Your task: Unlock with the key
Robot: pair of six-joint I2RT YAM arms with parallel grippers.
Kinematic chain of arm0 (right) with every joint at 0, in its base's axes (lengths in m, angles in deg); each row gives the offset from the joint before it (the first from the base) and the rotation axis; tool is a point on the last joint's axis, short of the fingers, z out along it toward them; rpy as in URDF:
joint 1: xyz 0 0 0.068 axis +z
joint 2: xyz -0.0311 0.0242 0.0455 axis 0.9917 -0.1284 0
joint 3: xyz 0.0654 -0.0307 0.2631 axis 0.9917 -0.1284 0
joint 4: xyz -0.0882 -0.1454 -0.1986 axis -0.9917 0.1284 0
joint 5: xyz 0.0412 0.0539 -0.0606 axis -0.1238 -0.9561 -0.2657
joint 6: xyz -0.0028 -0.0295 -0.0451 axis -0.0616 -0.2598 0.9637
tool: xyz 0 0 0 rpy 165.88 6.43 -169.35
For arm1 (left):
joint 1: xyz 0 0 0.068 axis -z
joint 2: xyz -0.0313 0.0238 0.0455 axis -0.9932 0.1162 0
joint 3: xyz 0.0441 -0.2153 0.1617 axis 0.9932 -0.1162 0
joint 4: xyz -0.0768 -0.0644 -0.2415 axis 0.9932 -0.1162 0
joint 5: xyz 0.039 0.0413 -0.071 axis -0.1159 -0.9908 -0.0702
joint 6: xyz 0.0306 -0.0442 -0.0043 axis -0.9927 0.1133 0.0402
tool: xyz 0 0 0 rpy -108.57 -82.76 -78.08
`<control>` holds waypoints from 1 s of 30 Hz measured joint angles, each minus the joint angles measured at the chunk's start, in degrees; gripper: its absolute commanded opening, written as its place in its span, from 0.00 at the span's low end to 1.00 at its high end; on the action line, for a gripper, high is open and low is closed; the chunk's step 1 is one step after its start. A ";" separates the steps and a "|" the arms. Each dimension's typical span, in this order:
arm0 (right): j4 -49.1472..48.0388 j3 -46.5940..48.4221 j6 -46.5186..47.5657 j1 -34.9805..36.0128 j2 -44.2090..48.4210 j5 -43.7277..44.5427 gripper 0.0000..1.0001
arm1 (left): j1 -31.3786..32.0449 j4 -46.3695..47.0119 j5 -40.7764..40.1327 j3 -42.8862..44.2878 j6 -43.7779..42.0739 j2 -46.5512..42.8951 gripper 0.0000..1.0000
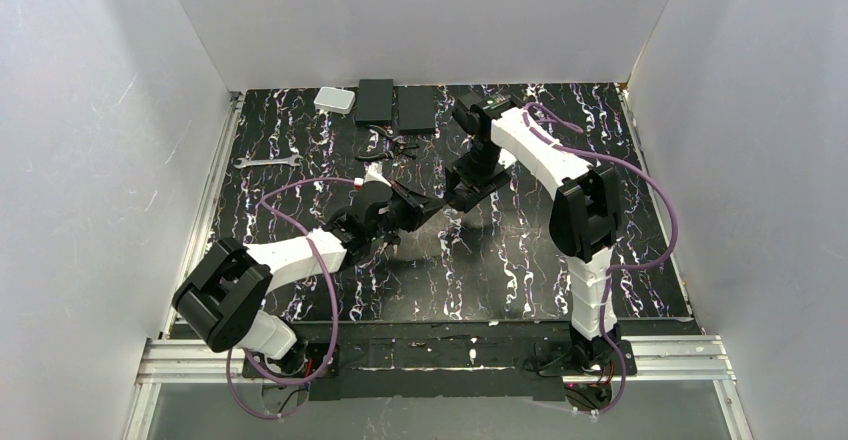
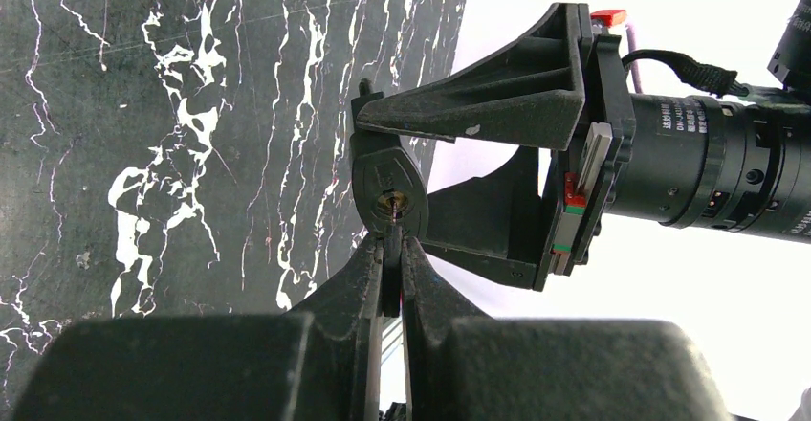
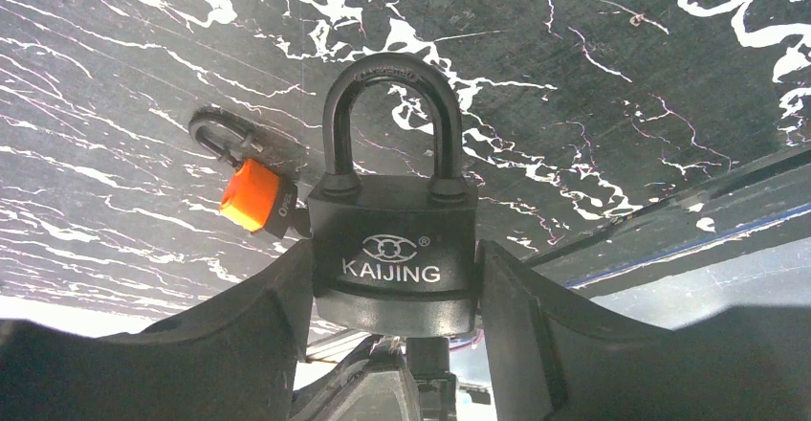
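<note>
— Where's the key (image 2: pixel 391 285)? I can hardly find it.

— Low in the middle of the left wrist view. The left gripper (image 2: pixel 390 254) has its jaws pressed almost together on the key's head, so you only see a thin dark sliver between them. The tip runs up to the brassy keyhole (image 2: pixel 389 203) in the bottom of the padlock (image 3: pixel 392 215). I can't tell how deep it sits.

— And the lock?

— It's up off the table (image 3: pixel 593 48). The right gripper (image 3: pixel 394 292) stands about half open and clamps the body by its two sides. In its own view the lock fills the centre, shackle closed and pointing to the top of the frame.

— How would you say that key handles?

— Tiny and very light, I'd judge. It's stiff, but the blade is thin enough to bend or jam if it's turned off-axis. The head looks smooth and could slip round in the pads. The flat of the head is the place to grip it, as it is gripped now, so the twist carries through.

— What's it look like?

— From here, mostly black and edge-on, with little colour showing. There's an orange piece (image 3: pixel 253 196) with a black loop at centre left of the right wrist view, just beside the lock. I can't tell what it is.
</note>
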 measured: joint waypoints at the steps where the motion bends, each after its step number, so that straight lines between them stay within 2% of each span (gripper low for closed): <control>1: -0.03 0.00 -0.05 0.00 0.00 0.02 0.01 | 0.00 0.00 -0.03 0.03 -0.03 0.06 0.00; 10: -1.14 0.00 -1.18 -0.61 -0.02 0.60 0.01 | -0.02 0.76 -0.75 1.48 -1.98 1.86 0.00; 17: -1.79 -0.02 -2.43 -0.63 -0.02 0.43 0.01 | -0.17 0.77 -1.37 1.48 -0.08 2.08 0.00; 30: -4.74 -0.02 -4.46 -0.76 -0.02 -0.98 0.01 | -0.15 0.85 -4.55 2.46 -13.56 1.18 0.00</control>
